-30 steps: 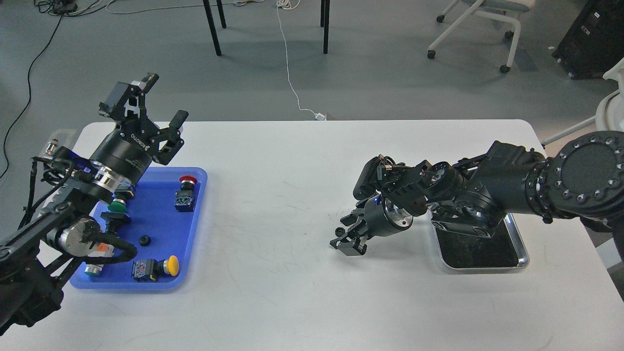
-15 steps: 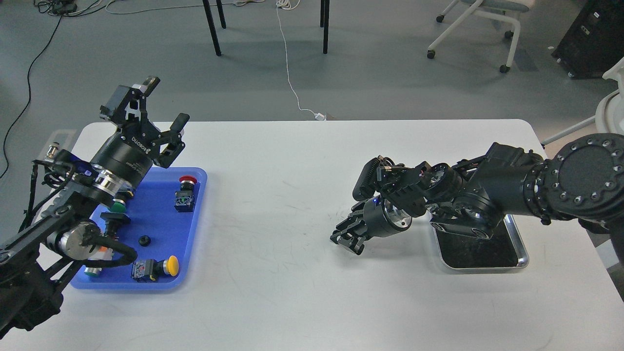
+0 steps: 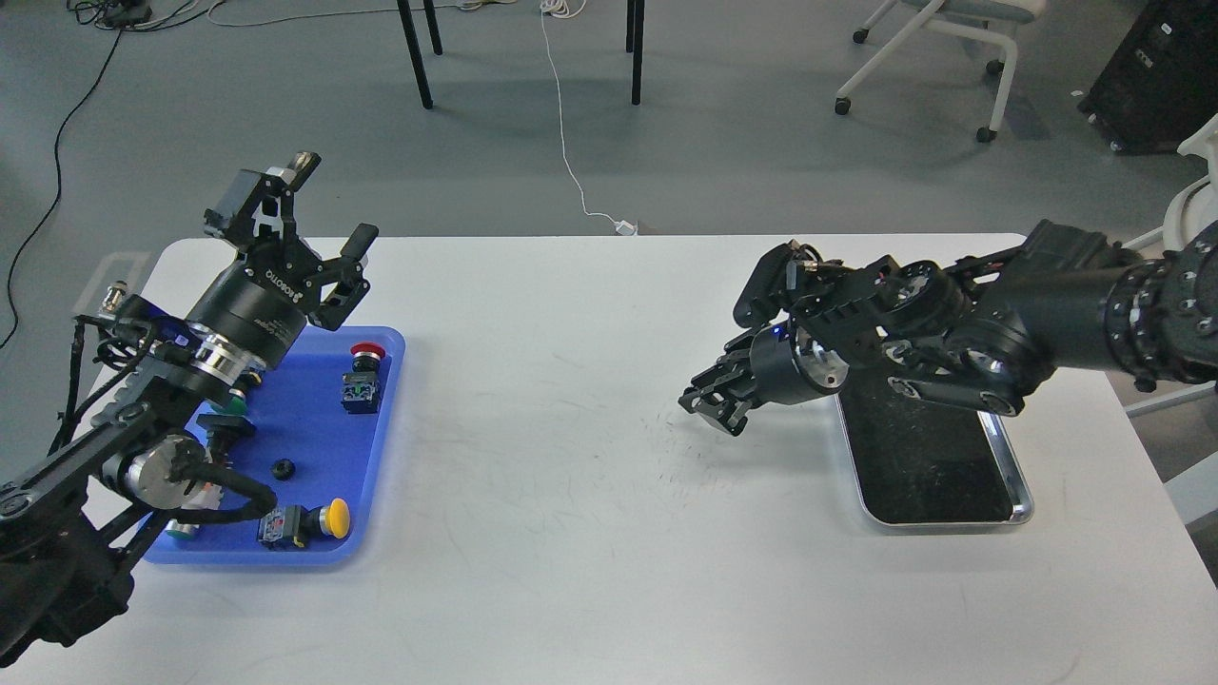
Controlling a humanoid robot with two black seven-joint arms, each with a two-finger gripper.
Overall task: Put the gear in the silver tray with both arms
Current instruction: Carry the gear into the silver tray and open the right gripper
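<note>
The silver tray (image 3: 1020, 480) lies on the white table at the right, with a dark floor that holds nothing I can see. My right gripper (image 3: 709, 401) hovers above the table just left of the tray's far left corner. Its fingers are closed together and the small black gear between them is almost hidden. My right arm crosses over the tray's far end. My left gripper (image 3: 328, 205) is open and empty, raised above the far edge of the blue tray (image 3: 381, 447). A second small black gear (image 3: 281, 468) lies in the blue tray.
The blue tray at the left also holds a red push button (image 3: 365, 354), a yellow one (image 3: 332, 518) and a green one (image 3: 228, 403). Chairs and table legs stand on the floor beyond the table's far edge.
My right gripper closed on the gear that lay on the table, then rose and moved right and further back, towards the silver tray. My left gripper shifted slightly right and nearer the front.
</note>
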